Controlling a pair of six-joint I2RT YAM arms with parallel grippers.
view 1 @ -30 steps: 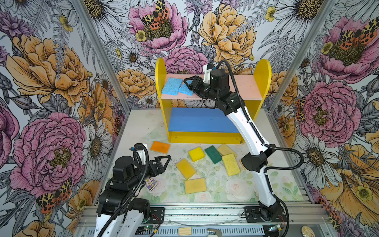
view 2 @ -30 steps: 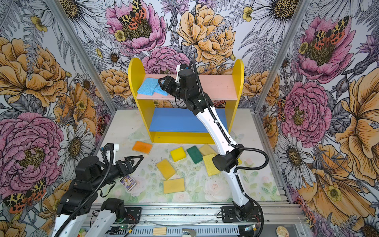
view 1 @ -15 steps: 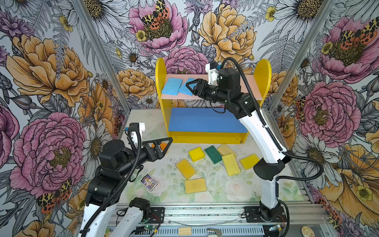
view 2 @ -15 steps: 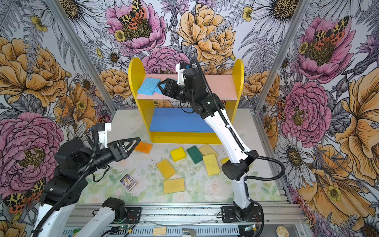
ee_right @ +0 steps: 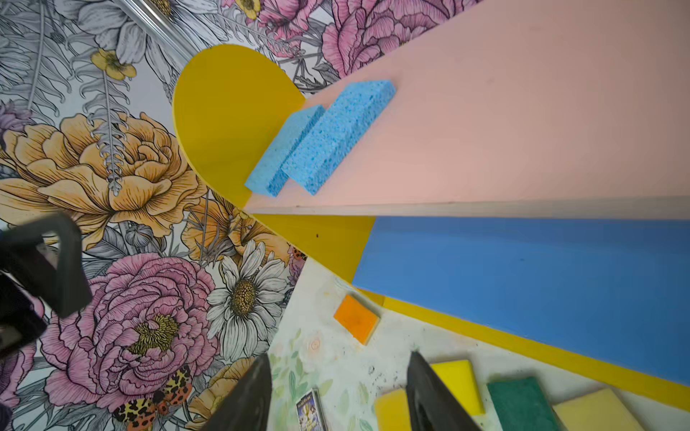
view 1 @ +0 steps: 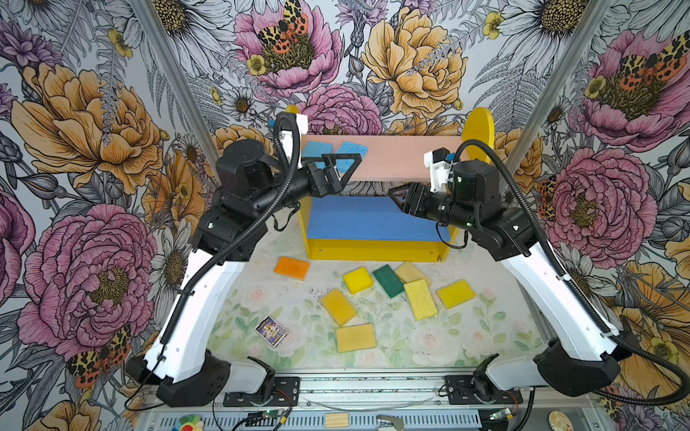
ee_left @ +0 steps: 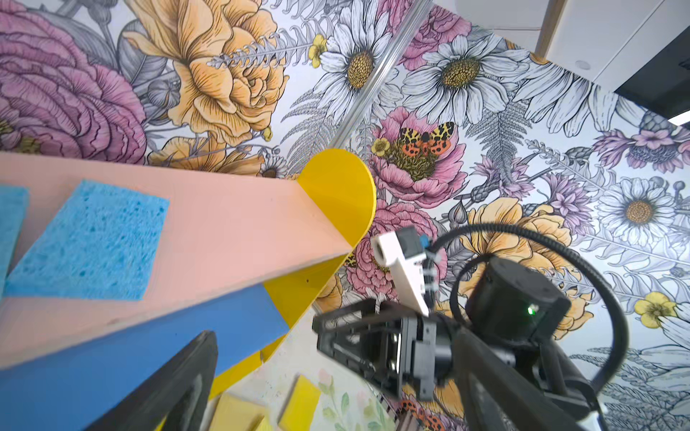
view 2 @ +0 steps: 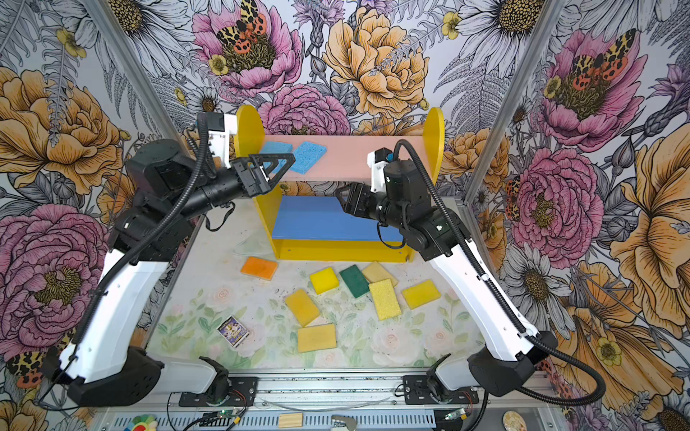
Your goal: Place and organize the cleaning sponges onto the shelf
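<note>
One blue sponge [view 1: 316,149] lies flat at the left end of the pink board [view 1: 403,156], the top board of the shelf [view 1: 479,130]. A second blue sponge [view 1: 350,153] lies just beside it, turned a bit. In the right wrist view the two touch. The shelf stands at the back of the table [view 1: 485,336], with its blue board [view 1: 366,220] down low.

Eight more sponges lie on the table in front of the shelf. The orange sponge [view 1: 291,267] is alone on the left, near the shelf's front. In the middle a yellow sponge [view 1: 357,280], the green sponge [view 1: 388,280] and a pale sponge [view 1: 412,272] sit in a row. A bumpy yellow sponge [view 1: 420,299] lies over the edges of the green and pale ones. Another yellow one [view 1: 455,293] is to the right of it. Two gold sponges lie nearer the front, one tilted [view 1: 338,306] and one almost straight [view 1: 355,337].

The left claw [view 1: 341,168] is up in the air in front of the pink board's left part, near the blue sponges. It is wide open and holds nothing.

The right claw [view 1: 398,196] is in the air in front of the shelf's right part. Its fingers [ee_right: 246,395] are partly apart, with nothing between them.

A small card pack [view 1: 271,330] lies on the table to the left. A wood block [view 1: 336,419] sits on the front rail.
</note>
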